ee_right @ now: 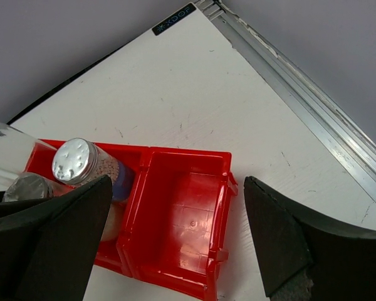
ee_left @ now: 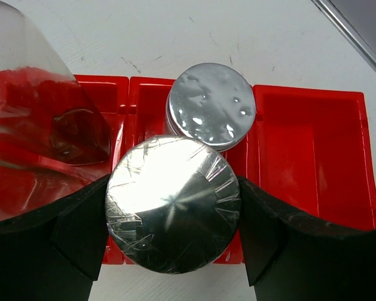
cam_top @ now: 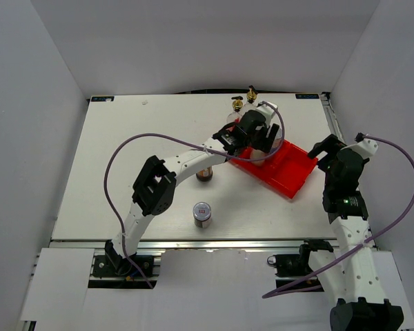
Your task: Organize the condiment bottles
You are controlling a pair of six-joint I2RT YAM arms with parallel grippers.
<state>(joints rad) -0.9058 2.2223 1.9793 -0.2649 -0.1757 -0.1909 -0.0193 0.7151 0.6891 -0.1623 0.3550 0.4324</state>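
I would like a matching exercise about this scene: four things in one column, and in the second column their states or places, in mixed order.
Column A
1. left pincer
2. right pincer
3. shaker with holes in its cap
4. end compartment of the red tray

Column B
a. open
b. red, nothing inside
c. open around a silver-capped shaker
d. standing in the middle compartment

Pairs: 1-c, 2-a, 3-d, 4-b

Gold-spouted clear bottle (cam_top: 237, 104) and its twin (cam_top: 252, 92) stood upright together at the table's 12 o'clock. Holed-cap shaker (ee_left: 211, 105) sat in the red tray's (ee_left: 313, 157) middle compartment. Second shaker (ee_left: 173, 200) was between the left gripper's open fingers beside it. Silver-topped jar (cam_top: 202, 214) stood at 6 o'clock, with the dark jar (cam_top: 205, 174) at its 12.
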